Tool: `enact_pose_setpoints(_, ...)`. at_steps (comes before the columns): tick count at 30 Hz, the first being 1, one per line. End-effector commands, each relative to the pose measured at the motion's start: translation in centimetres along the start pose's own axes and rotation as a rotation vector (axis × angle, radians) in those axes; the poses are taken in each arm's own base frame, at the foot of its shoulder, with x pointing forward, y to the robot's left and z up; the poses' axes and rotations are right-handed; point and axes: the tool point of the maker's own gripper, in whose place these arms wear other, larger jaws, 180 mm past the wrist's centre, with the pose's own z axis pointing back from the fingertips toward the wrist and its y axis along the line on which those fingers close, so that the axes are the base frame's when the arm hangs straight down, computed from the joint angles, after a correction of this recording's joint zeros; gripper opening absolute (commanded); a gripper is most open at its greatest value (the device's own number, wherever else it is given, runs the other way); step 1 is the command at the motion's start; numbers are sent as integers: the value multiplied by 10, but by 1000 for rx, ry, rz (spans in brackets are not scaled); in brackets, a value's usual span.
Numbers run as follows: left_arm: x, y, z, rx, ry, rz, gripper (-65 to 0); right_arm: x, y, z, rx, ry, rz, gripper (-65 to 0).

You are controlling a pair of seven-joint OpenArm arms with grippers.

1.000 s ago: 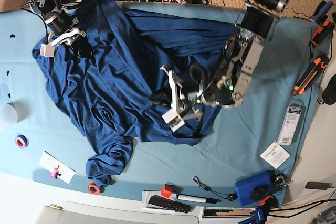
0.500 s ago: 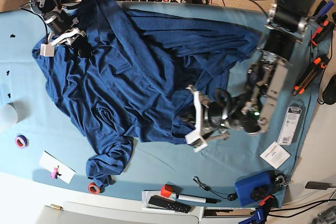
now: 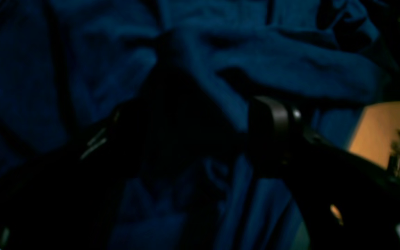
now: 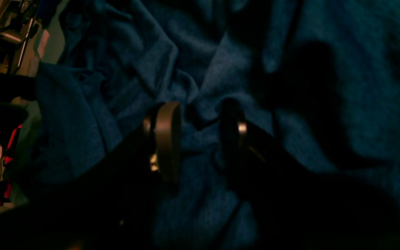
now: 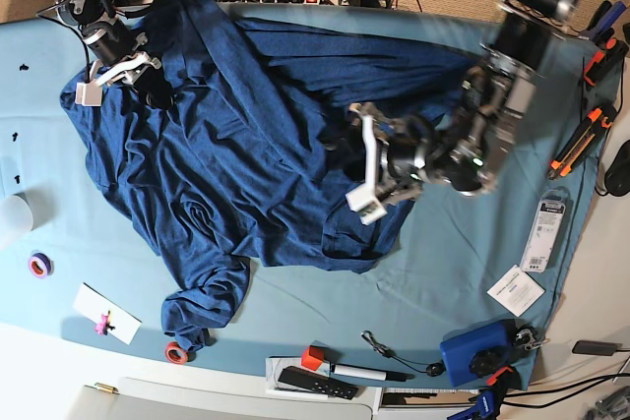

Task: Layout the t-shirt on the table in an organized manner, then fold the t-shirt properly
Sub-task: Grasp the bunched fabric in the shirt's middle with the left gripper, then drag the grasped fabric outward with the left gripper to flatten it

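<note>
T-shirt [image 5: 246, 135] rumpled on table [image 5: 463, 263]; wrist views: right gripper [image 4: 200, 135] part open over fabric, left gripper [image 3: 193, 139] spread wide

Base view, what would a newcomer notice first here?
The large rumpled dark navy t-shirt sprawled across the light teal cloth-covered table. The left gripper sits mid-shirt with fingers spread, while the right gripper rests at the shirt's far corner.
</note>
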Motion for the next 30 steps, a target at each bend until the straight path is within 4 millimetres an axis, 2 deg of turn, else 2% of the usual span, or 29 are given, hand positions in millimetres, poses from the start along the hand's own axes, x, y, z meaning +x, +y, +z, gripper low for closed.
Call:
enact_pose_setpoints(1, 25, -2, 2, -1, -68, -28, -204, -16, -8, 2, -40, 87, 18, -440)
enact_pose_setpoints(6, 40, -15, -13, -8, -91, -46, -204, -16, -8, 2, -39, 87, 17, -440)
enact_pose_setpoints(10, 45, -12, -22, 54, -78, -66, -213, -16, -8, 2, -40, 88, 18, -440)
enact_pose_setpoints(12, 45, -10, -23, 72, -74, -67, -253, -16, -8, 2, -40, 88, 17, -440)
enact_pose_setpoints(16, 39, -3, -21, 104, -46, -62, -399, -16, -8, 2, -39, 87, 17, -440)
enact_pose_setpoints(18, 34, -2, -21, 105, -36, -59, -428, -16, -8, 2, -40, 87, 18, -440)
enact_pose_setpoints(21, 24, -4, -22, 97, -21, -55, -403, -16, -8, 2, -39, 87, 17, -440)
enact_pose_setpoints(25, 12, -3, -24, 116, -6, -56, -241, -16, -8, 2, -40, 87, 18, -440)
enact_pose_setpoints(30, 7, -7, -28, 113, -39, -27, -228, -16, -8, 2, -39, 87, 17, -440)
